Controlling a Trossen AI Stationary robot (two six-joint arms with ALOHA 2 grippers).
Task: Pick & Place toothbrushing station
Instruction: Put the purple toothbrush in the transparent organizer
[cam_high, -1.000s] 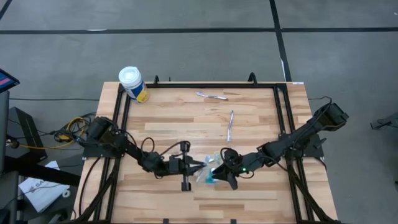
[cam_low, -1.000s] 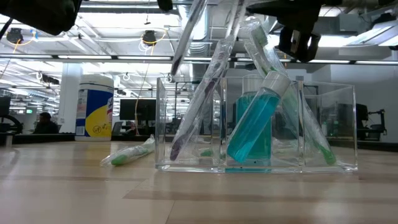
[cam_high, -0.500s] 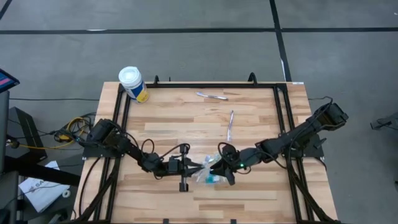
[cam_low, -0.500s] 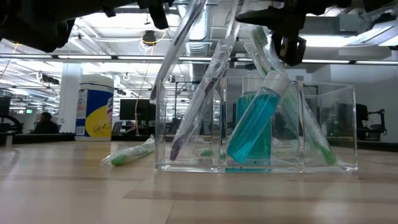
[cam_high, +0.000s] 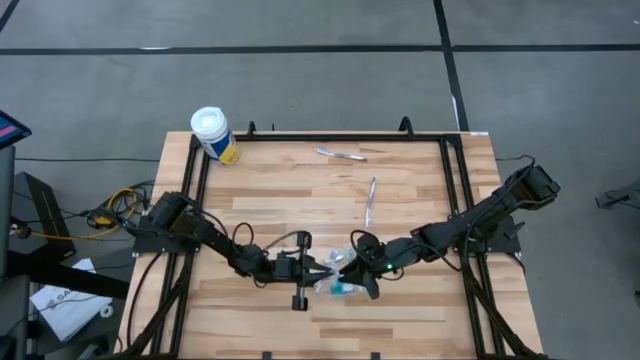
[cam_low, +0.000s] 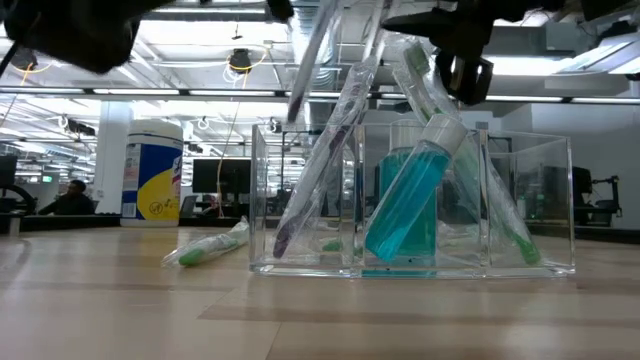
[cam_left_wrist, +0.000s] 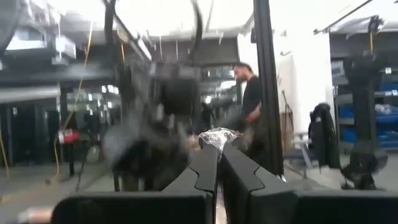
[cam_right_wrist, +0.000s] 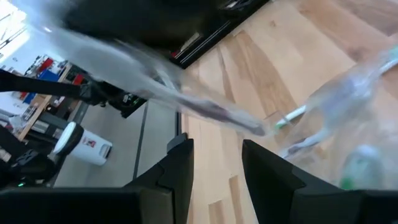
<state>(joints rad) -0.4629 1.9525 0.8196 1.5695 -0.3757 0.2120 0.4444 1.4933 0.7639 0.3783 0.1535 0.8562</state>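
Note:
The station is a clear plastic holder (cam_low: 548, 190) near the table's front middle (cam_high: 325, 284), with teal tubes (cam_low: 405, 205) and wrapped toothbrushes leaning in its compartments. My left gripper (cam_high: 324, 268) hovers just left of it, shut on a wrapped toothbrush (cam_low: 305, 65) whose free end hangs over the holder's left wall. My right gripper (cam_high: 364, 282) stands open above the holder's right half (cam_low: 465, 62), with nothing between its fingers (cam_right_wrist: 217, 146). A green wrapped toothbrush (cam_low: 207, 247) lies flat on the table, left of the holder. My left gripper pinches the crinkled end of the toothbrush's clear wrapper (cam_left_wrist: 216, 137) between its two fingertips. The fingers come nearly level from the table's left. The toothbrush slants down from the fingers, clear of the table, its lower end (cam_low: 291, 113) above the holder's left wall.
A white-capped canister with a yellow label (cam_high: 213, 134) stands at the far left corner. Two loose toothbrushes (cam_high: 341, 154) (cam_high: 370, 201) lie on the far half of the wooden table. A black frame (cam_high: 450, 200) runs along the table's sides. People show in the room beyond.
My left gripper has edged toward the holder. The toothbrush it holds has swung: its free end went out to the left and lower, then came back up over the holder's left wall.

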